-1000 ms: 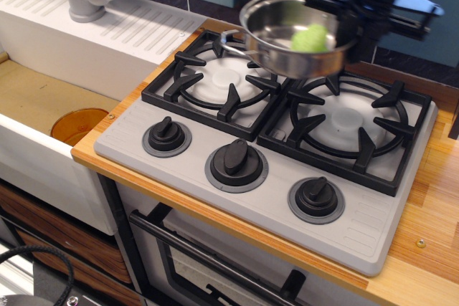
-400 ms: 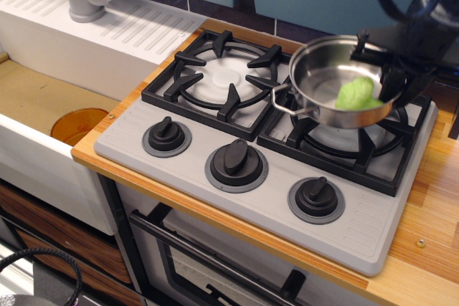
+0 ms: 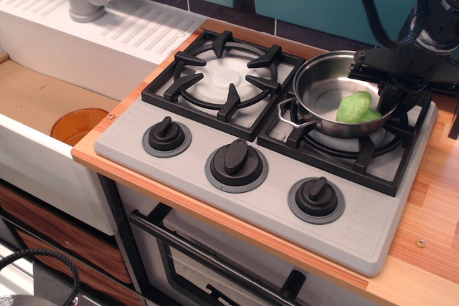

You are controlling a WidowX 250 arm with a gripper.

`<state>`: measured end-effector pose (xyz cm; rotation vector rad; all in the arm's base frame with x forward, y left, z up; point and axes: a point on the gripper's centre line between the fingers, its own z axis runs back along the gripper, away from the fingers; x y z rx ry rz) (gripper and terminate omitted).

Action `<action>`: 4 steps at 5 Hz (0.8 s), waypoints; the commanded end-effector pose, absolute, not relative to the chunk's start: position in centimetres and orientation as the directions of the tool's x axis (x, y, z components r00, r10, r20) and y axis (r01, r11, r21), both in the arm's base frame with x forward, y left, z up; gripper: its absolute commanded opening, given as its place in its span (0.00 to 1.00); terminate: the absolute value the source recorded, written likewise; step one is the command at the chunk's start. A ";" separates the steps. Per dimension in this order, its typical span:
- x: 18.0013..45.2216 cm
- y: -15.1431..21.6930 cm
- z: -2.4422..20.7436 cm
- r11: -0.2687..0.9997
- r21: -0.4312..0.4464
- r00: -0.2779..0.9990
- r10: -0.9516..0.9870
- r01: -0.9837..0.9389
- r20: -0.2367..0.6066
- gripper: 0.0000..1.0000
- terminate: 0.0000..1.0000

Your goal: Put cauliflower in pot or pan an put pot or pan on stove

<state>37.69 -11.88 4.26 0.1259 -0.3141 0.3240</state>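
A shallow, shiny stainless-steel pot (image 3: pixel 333 98) with thin wire loop handles rests on the black cast grate of the right burner of a grey two-burner toy stove (image 3: pixel 237 198). A small light-green lumpy toy cauliflower (image 3: pixel 356 107) lies inside the pot, against its front wall. The black robot gripper (image 3: pixel 391 84) sits at the pot's far right rim, apparently pinching it, though the dark fingers blur together and I cannot tell for sure whether they grip or have parted.

The likely risk: if the gripper lifts or pulls away while clamped on the rim, it could drag the pot off-centre or tip it, spilling the cauliflower. The pot also sits toward the back of the burner, so a sideways nudge might slide it across the grate bars.

Compared with a moment earlier, the pot is lower and level, seemingly seated on the grate rather than hanging just above it. A second ago it was held high, between the two burners.
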 end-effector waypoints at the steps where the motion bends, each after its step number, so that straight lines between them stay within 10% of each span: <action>1: 38.4 -12.0 6.4 0.934 0.063 0.894 0.315 -0.351 0.318 1.00 0.00; 4: 37.4 -12.0 10.6 0.927 0.088 0.907 0.333 -0.365 0.256 1.00 0.00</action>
